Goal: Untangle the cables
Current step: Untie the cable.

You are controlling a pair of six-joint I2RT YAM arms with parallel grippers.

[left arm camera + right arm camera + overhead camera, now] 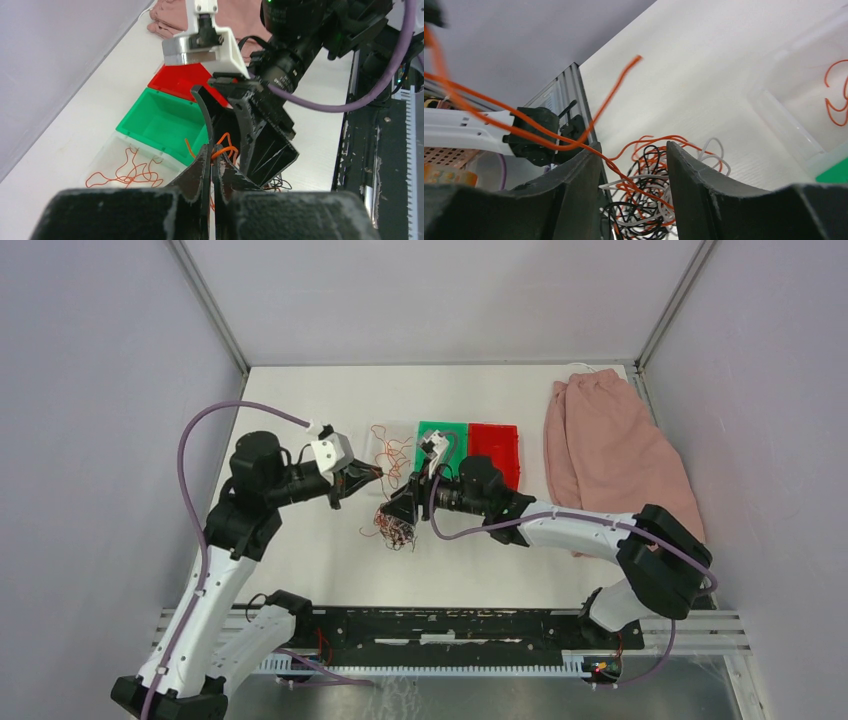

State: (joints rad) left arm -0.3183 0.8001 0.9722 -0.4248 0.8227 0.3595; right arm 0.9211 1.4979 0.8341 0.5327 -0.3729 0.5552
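The black rail (450, 625) holding both arm bases runs well to the near side of the green bin (455, 432). Left of that bin, the left gripper (372, 474) is clenched on one orange strand (226, 149), which stretches from it to the cables (395, 530). The cables, a clump of orange, black and white curls, hang above the table (300, 550) just off the bin's near left corner. The right gripper (402, 508) hangs over the clump, fingers apart and straddling it, pinching nothing. A clear tray (405, 430) with loose orange wires (390, 452) touches the bin's left side. A red bin (495, 445) touches its right side, and a pink cloth (610, 455) lies farther right.
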